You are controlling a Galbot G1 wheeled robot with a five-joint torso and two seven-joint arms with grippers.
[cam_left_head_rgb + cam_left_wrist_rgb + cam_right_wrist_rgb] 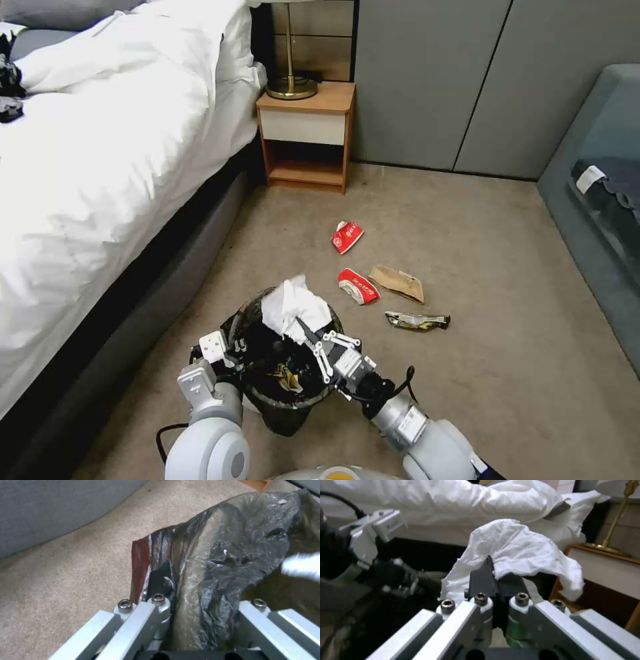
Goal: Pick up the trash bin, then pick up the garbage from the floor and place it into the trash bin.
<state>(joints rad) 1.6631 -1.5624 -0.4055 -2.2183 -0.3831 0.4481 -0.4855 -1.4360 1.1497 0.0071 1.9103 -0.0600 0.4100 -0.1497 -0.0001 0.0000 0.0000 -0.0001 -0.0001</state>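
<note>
Holding crumpled white paper point(293, 308) over the trash bin point(283, 393), the right gripper point(313, 340) needed only to open; the left gripper point(230, 350) was part open at the bin's rim.

Both arms are built of rounded white-grey shells with darker bands at the joints. A black cable loops beside the left forearm, and another curls off the right wrist, where a black collar sits behind a silver sleeve bearing a small label. The left end effector point(230, 347) and right end effector point(308, 333) are pale silver-grey linkages of flat square bars, pinned with hex-socket screws. The right one carries dark, tapered fingertips point(485, 576). A yellow spot marks the white torso's top edge.
</note>
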